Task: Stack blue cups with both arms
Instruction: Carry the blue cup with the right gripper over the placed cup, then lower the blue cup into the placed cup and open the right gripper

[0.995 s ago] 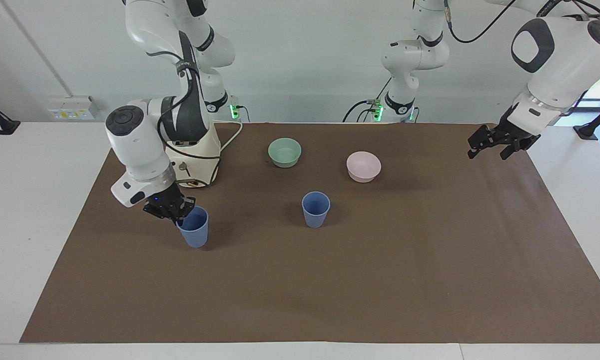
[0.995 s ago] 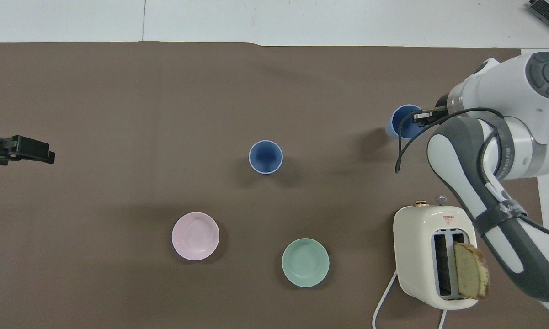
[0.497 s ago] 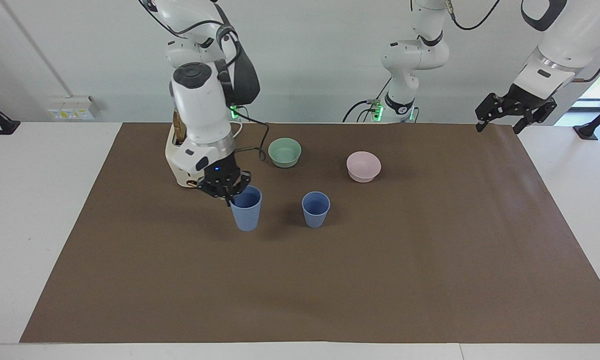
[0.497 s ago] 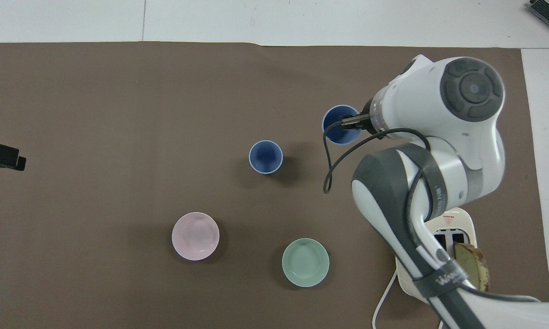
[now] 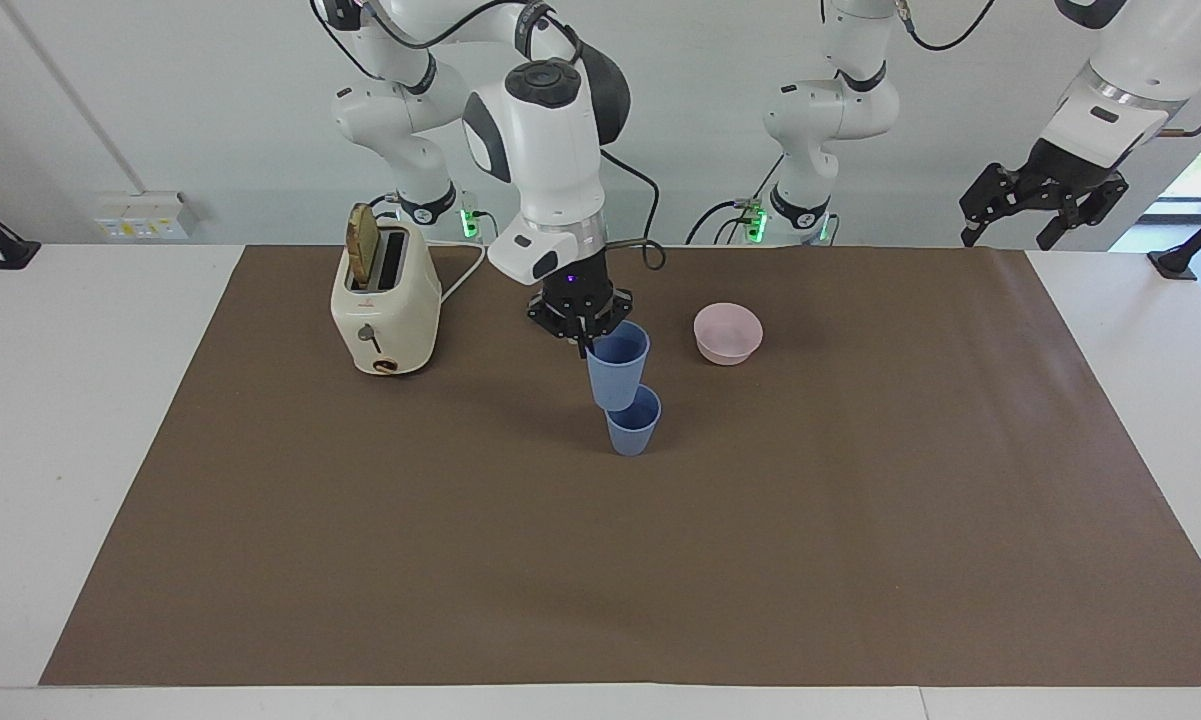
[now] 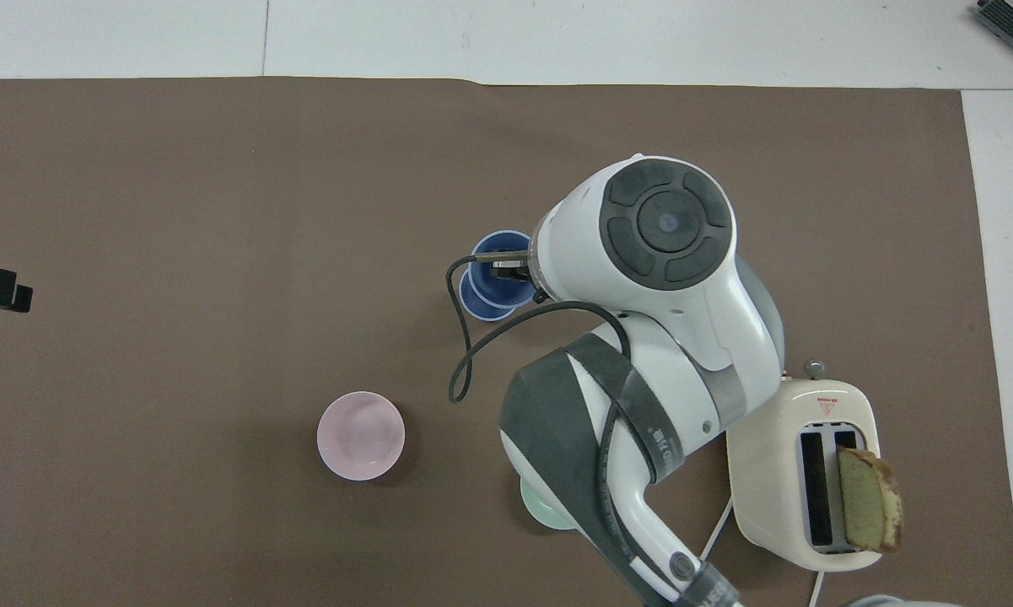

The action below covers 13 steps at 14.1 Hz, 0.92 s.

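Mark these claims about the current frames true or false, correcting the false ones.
1. The right claw holds a blue cup directly over the standing blue cup. True.
2. The left claw grips the standing cup. False: it waits raised over the left arm's end of the table, holding nothing.
3. A slice of bread sticks out of the toaster. True.
4. The pink bowl has a cup in it. False: it has no cup in it.
5. The held cup lies on its side. False: it hangs upright, mouth up.
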Available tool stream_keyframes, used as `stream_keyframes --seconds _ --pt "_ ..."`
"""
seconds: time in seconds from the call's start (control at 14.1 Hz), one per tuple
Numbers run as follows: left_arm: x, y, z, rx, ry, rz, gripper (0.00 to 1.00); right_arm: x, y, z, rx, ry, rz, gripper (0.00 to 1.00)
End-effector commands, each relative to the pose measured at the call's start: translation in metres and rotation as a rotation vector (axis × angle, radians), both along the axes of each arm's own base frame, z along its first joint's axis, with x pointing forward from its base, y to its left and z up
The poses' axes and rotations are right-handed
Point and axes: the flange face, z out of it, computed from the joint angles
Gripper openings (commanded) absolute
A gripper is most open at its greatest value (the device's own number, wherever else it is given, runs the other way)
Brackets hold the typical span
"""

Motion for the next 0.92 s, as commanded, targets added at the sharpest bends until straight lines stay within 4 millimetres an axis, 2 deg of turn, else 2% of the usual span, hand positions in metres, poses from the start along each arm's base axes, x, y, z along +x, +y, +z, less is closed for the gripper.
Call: stream_keyframes --seconds 0.0,0.36,0.57,0.71,0.85 --pt "-0.005 -0.001 0.001 -0.009 -0.006 0.013 1.0 0.009 0.011 -0.013 0.029 0.031 -0.042 0.0" --pt "-0.004 -0.003 0.002 -0.008 -0.006 0.003 1.0 0.006 0.013 -0.022 0.056 0.068 -0.052 0.0" --pt "-0.006 0.008 0.002 -0.007 0.003 0.024 1.0 0.005 0.014 -0.026 0.061 0.079 -0.054 0.0" --pt "-0.006 0.01 0.002 -0.007 0.003 0.028 1.0 0.004 0.015 -0.043 0.039 0.093 -0.037 0.0" --pt "-0.006 0.006 0.002 -0.007 0.003 0.021 1.0 0.004 0.011 -0.047 0.029 0.096 -0.036 0.0"
